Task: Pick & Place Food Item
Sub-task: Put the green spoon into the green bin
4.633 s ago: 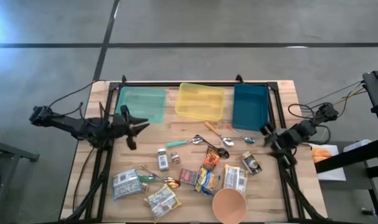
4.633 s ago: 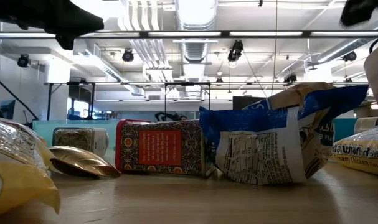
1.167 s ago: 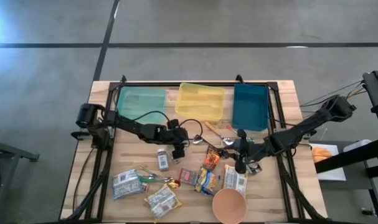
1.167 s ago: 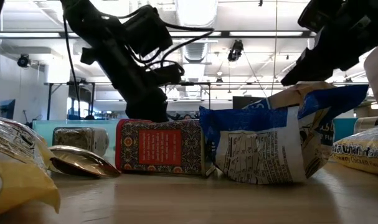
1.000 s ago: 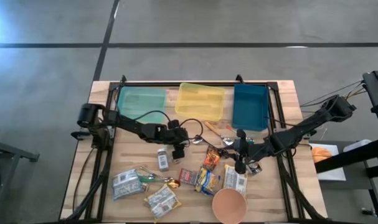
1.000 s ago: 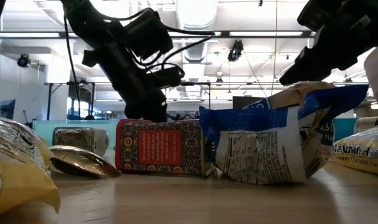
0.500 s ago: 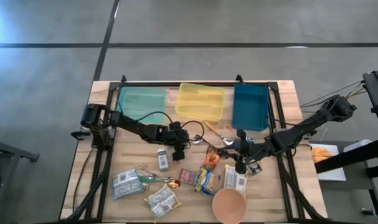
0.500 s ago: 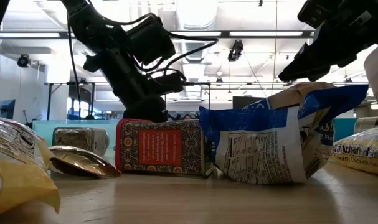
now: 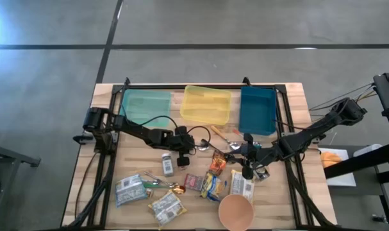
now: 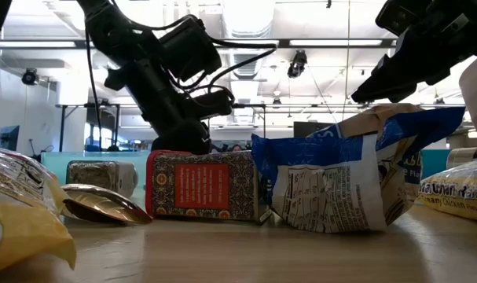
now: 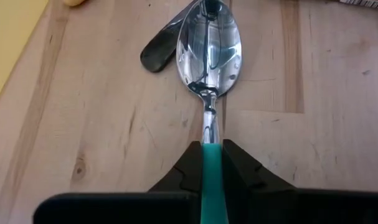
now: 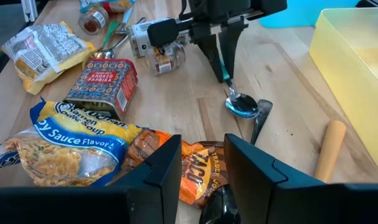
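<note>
We are pinching the teal-handled spoon point(image 11: 210, 59) in the left gripper point(image 11: 212, 155) jaws at the frame's centre; our right gripper point(image 12: 201, 163) jaws are hanging parted over the snack packets point(image 12: 176, 163).

Overhead looking down, table-level sideways, both wrists share spoon point(image 11: 209, 46)

Bright, even overhead light; ceiling lamps point(image 10: 246, 16) glare in low view; near packets there blurred; spoon point(image 11: 209, 46) mirrors light.
</note>
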